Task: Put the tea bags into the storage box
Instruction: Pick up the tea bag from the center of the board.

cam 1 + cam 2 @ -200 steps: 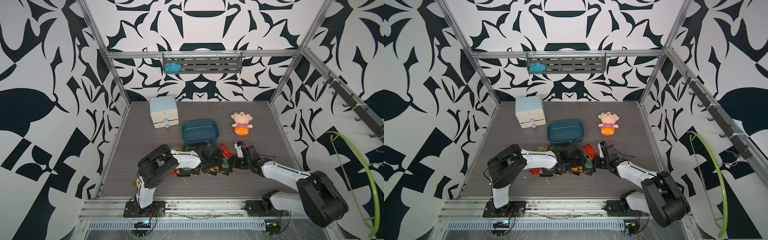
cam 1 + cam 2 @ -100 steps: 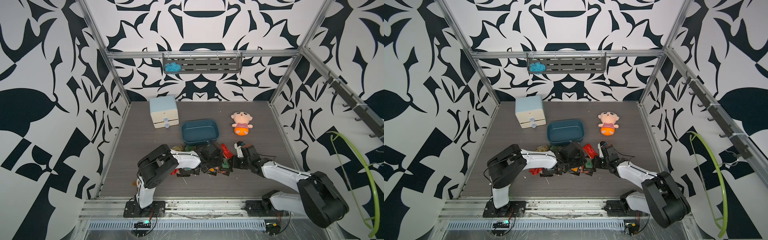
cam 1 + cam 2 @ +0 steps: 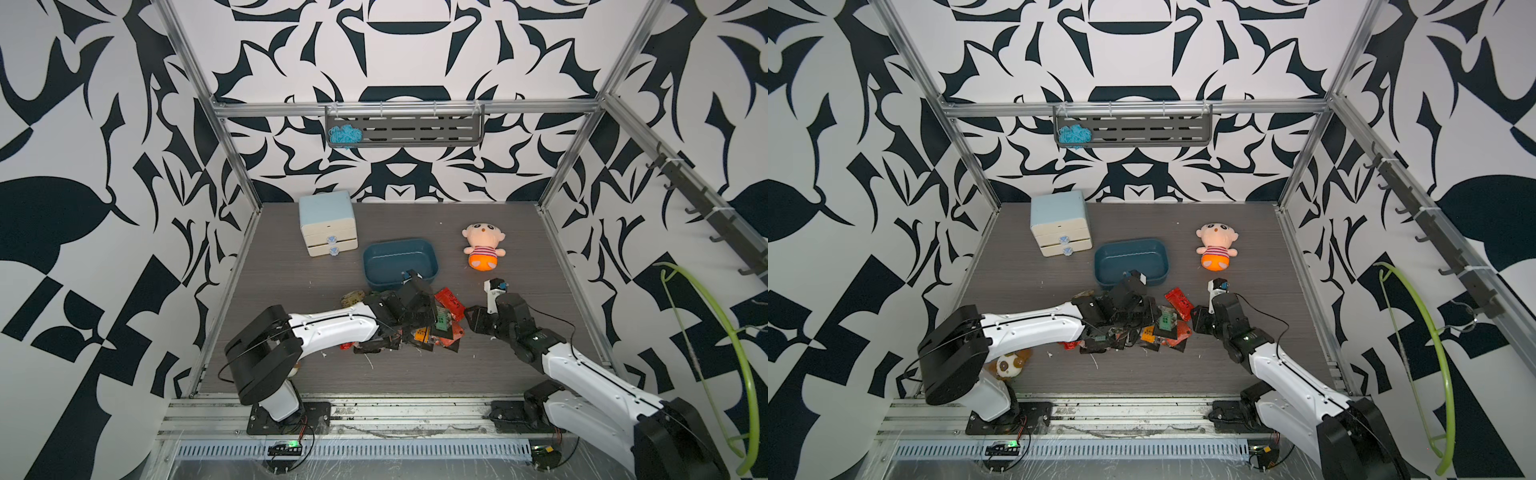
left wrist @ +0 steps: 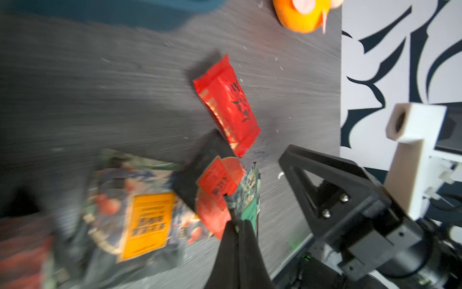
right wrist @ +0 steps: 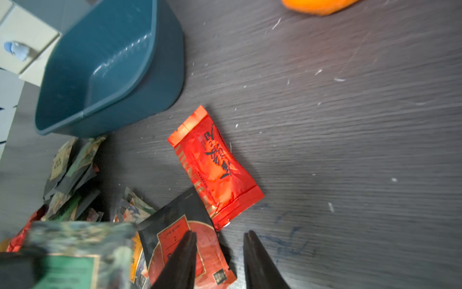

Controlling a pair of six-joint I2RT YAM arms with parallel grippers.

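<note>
The tea bags [image 3: 415, 332] lie in a heap on the dark table, in front of the teal storage box [image 3: 395, 259], which holds nothing that I can see. My left gripper [image 4: 236, 222] is shut on the edge of a green-labelled tea bag [image 4: 250, 190] at the heap's right side, seen in a top view [image 3: 1165, 320]. My right gripper [image 5: 220, 236] is open. One finger [image 5: 185, 255] hangs over a dark sachet with a red label [image 5: 172, 235], the other over bare table. A shiny red sachet [image 5: 215, 165] lies alone just beyond, between the heap and the box [image 5: 107, 62].
A pale blue-and-cream drawer cabinet [image 3: 328, 228] stands left of the box, and a plush doll [image 3: 484, 249] lies to its right. A small plush toy [image 3: 1009, 365] sits by the left arm's base. A wall shelf holds blue yarn [image 3: 345, 135].
The left gripper has closed on the green-labelled tea bag. The right gripper's fingers have spread apart. Both arms have lifted their grippers a little.
</note>
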